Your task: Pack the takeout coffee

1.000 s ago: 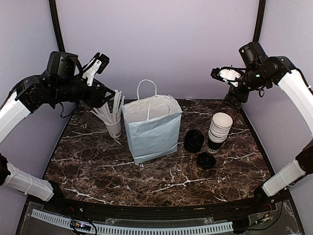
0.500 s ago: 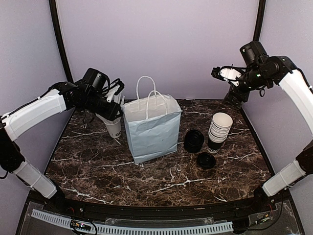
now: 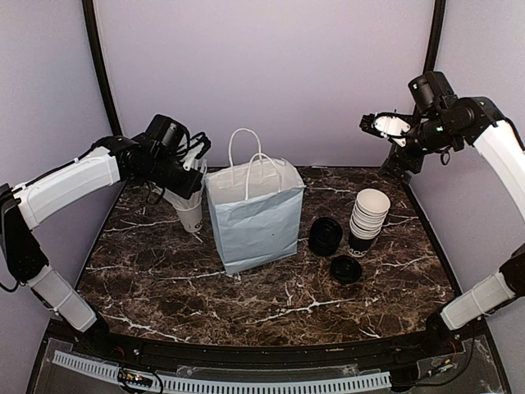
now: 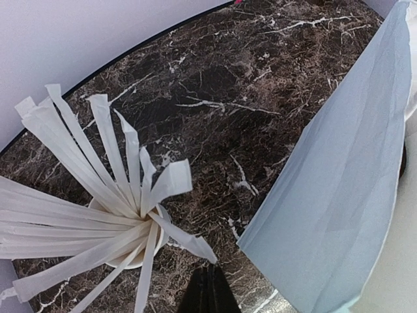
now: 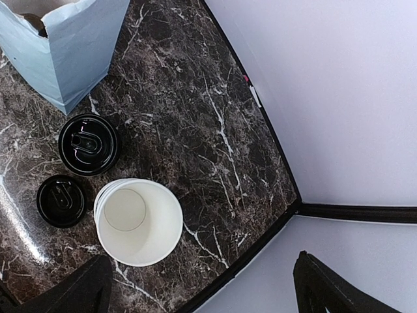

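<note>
left gripper together | right gripper apart | takeout coffee well apart from both

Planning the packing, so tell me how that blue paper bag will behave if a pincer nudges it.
The blue paper bag stands tall on a narrow base, so it would probably tip or slide easily. Its thin, creased walls and open top suggest it would buckle rather than resist a push.
</note>
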`<state>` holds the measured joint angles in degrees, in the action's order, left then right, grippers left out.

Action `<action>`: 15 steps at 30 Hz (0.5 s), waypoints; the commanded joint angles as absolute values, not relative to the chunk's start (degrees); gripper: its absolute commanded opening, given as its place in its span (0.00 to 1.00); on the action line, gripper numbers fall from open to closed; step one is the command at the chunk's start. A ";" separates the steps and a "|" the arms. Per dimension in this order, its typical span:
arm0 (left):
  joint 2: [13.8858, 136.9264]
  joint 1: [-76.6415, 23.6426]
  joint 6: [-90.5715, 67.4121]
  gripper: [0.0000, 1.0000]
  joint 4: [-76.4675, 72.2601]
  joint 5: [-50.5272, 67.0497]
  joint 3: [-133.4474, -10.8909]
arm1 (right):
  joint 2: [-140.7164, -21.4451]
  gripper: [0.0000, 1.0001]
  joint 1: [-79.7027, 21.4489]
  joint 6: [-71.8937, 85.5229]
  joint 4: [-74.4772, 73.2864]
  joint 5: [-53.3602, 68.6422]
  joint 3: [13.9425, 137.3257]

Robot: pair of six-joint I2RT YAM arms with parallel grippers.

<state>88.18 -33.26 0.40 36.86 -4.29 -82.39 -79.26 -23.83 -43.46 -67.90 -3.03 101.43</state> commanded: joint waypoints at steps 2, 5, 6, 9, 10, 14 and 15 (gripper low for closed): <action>84.04 -33.12 1.09 0.00 39.59 -6.83 -87.03 | -79.24 0.99 -23.38 -43.68 -67.57 -2.67 101.50; 82.91 -33.08 1.07 0.00 41.21 -8.30 -88.09 | -79.38 0.99 -23.38 -43.68 -67.58 -2.64 101.53; 82.78 -33.10 1.06 0.05 41.88 -8.11 -88.34 | -79.43 0.99 -23.36 -43.76 -67.59 -2.56 101.52; 84.20 -33.06 0.41 0.42 42.18 -6.02 -87.79 | -79.64 0.99 -23.37 -43.77 -67.58 -2.55 101.51; 84.69 -33.07 0.28 0.46 41.79 -5.60 -87.38 | -79.67 0.99 -23.33 -43.82 -67.54 -2.55 101.58; 87.22 -33.10 0.26 0.50 38.92 -4.35 -86.69 | -79.89 0.99 -23.38 -43.77 -67.61 -2.55 101.78; 88.25 -33.07 0.26 0.50 38.44 -4.40 -86.93 | -79.87 0.99 -23.38 -43.77 -67.61 -2.55 101.78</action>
